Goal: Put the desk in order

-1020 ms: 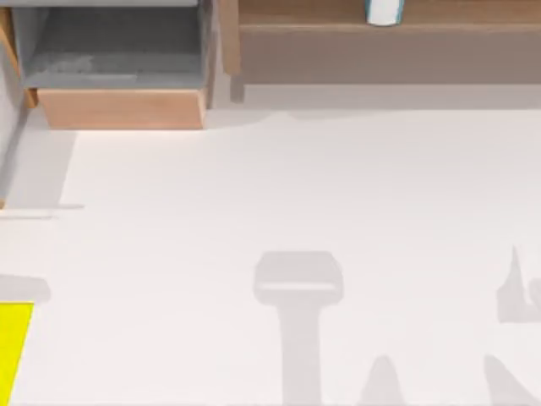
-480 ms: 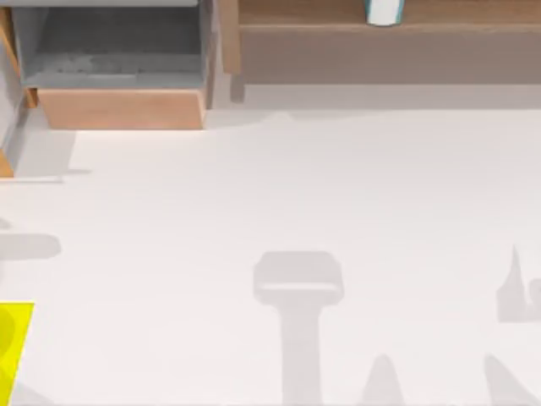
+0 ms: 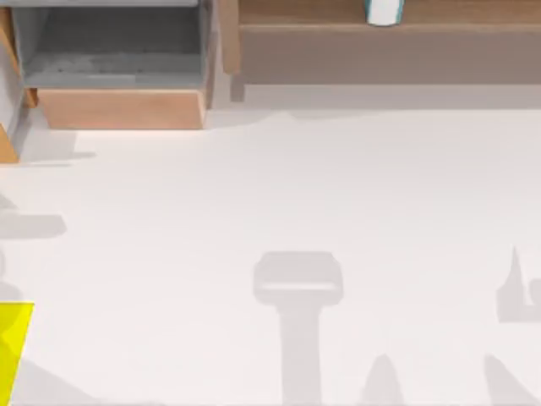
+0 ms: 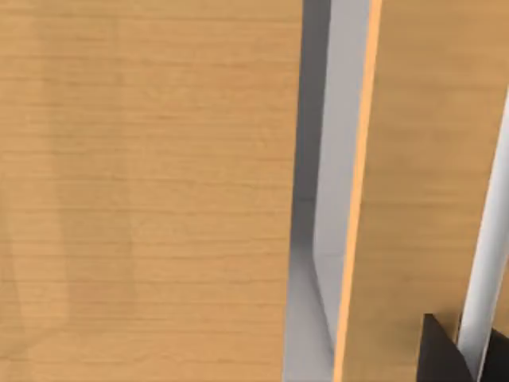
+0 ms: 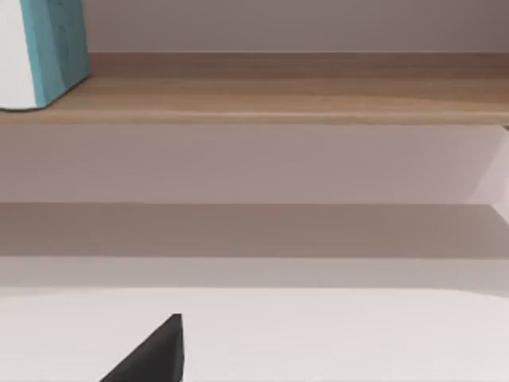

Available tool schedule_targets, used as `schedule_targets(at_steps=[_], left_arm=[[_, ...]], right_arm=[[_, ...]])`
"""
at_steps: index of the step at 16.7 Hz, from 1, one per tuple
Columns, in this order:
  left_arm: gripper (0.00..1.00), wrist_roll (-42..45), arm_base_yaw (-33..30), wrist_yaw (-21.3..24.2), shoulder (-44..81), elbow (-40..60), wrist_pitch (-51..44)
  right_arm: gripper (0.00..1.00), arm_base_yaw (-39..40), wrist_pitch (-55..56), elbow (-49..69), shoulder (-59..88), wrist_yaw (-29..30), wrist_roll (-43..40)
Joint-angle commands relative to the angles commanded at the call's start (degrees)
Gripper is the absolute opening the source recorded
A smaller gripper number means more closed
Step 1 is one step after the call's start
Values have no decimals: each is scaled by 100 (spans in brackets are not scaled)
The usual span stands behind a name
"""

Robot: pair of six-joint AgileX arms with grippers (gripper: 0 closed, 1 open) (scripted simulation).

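White desk (image 3: 338, 186) holds an open drawer box (image 3: 118, 76); jaws' state unclear.

The desk (image 3: 338, 186) lies bare across the middle and right of the frame, giving wide passage. Obstacles line the upper edge: the open drawer box (image 3: 118, 108) upper left, the shelf unit (image 3: 380, 51) upper right carrying a teal-and-white container (image 3: 385, 12). A yellow block (image 3: 12, 347) sits at lower left.

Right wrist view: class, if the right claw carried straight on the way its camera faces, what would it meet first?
Probably the light-brown wooden shelf unit at the back of the white tabletop; the tabletop before it looks free. A teal-and-white container stands on the shelf, off to one side. Depth is unclear.
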Motion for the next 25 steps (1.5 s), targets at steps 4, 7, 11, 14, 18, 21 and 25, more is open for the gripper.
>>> schedule_targets(at_steps=[4, 7, 11, 14, 18, 21, 25], left_arm=[[0, 3, -230, -294, 332, 719, -412], [0, 8, -274, -345, 391, 833, -487], [0, -6, -298, -329, 413, 897, -524], [0, -28, -444, -427, 642, 1442, -772], [0, -25, -610, -663, 1040, 2260, -1242], [0, -18, -647, -714, 1121, 2418, -1343], [15, -18, -647, -714, 1121, 2418, -1343]], right_arm=[[100, 0, 0, 0, 0, 0, 0], [100, 0, 0, 0, 0, 0, 0], [100, 0, 0, 0, 0, 0, 0], [100, 0, 0, 0, 0, 0, 0], [100, 0, 0, 0, 0, 0, 0], [100, 0, 0, 0, 0, 0, 0], [100, 0, 0, 0, 0, 0, 0]])
